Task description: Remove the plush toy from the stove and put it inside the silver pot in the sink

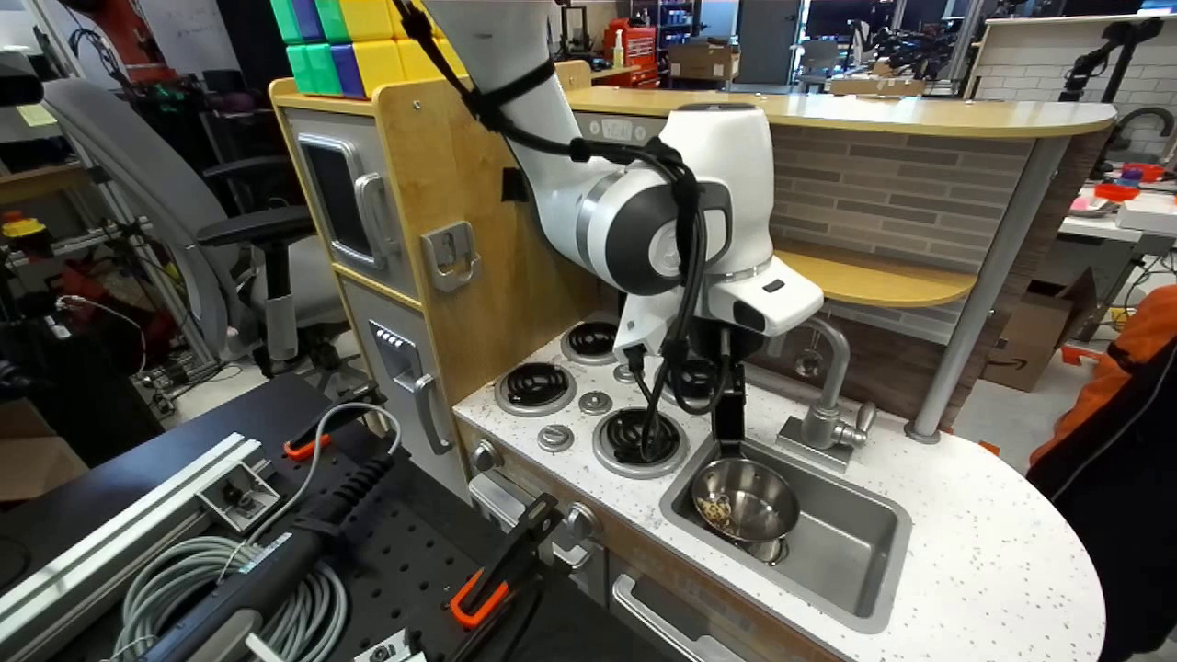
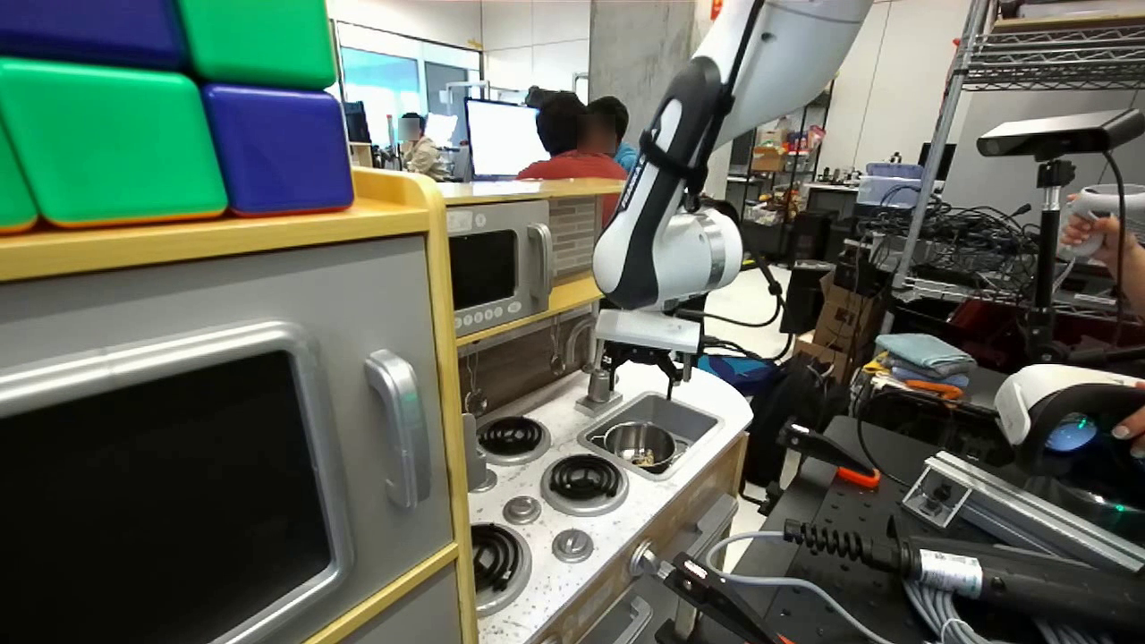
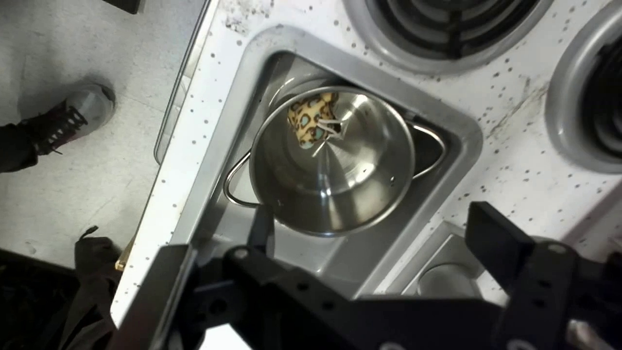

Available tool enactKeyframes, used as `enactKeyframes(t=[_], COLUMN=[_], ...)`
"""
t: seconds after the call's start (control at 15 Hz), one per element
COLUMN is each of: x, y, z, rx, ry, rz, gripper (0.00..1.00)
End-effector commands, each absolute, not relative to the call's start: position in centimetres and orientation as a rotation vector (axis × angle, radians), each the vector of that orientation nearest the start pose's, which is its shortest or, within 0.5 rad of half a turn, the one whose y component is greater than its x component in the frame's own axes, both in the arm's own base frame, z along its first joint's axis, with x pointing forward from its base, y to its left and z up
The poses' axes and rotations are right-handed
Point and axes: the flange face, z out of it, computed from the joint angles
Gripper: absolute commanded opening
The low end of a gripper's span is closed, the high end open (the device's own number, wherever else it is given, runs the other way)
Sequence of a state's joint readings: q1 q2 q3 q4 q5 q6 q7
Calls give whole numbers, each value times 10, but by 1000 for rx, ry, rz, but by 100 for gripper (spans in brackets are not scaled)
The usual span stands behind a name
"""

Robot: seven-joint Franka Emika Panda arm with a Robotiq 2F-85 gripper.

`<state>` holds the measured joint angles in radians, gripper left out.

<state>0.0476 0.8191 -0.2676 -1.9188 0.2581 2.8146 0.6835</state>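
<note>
The plush toy (image 3: 312,120), yellowish with brown and blue spots, lies inside the silver pot (image 3: 335,194), against its wall. The pot stands in the grey sink (image 3: 437,114), near the end beside the stove (image 3: 525,97). Both exterior views show the toy (image 1: 715,508) (image 2: 642,458) small inside the pot (image 1: 763,510) (image 2: 640,438). My gripper (image 3: 371,216) is open and empty, its fingers wide apart. In the exterior views the gripper (image 2: 646,376) hangs above the sink, on the tap side of the pot. The arm hides part of the stove in an exterior view (image 1: 515,432).
The silver tap (image 1: 832,377) stands behind the sink, close to the gripper. A wooden shelf (image 1: 883,276) and a tall wooden cabinet (image 1: 515,202) border the stove and counter. A dark table (image 1: 395,552) with a cable and tools stands in front.
</note>
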Motion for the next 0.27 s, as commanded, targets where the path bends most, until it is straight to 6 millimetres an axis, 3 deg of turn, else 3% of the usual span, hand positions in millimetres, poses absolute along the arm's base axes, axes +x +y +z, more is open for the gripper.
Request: enactKeyframes(t=[0.0,0.13,0.2], x=[560,539,567], y=[-135,-130,-136], z=[147,169,139], rx=[-2785,-2821,-2813], ry=[1341,1201,1328], rz=[-128,-48,-108], gripper=[100,100,100])
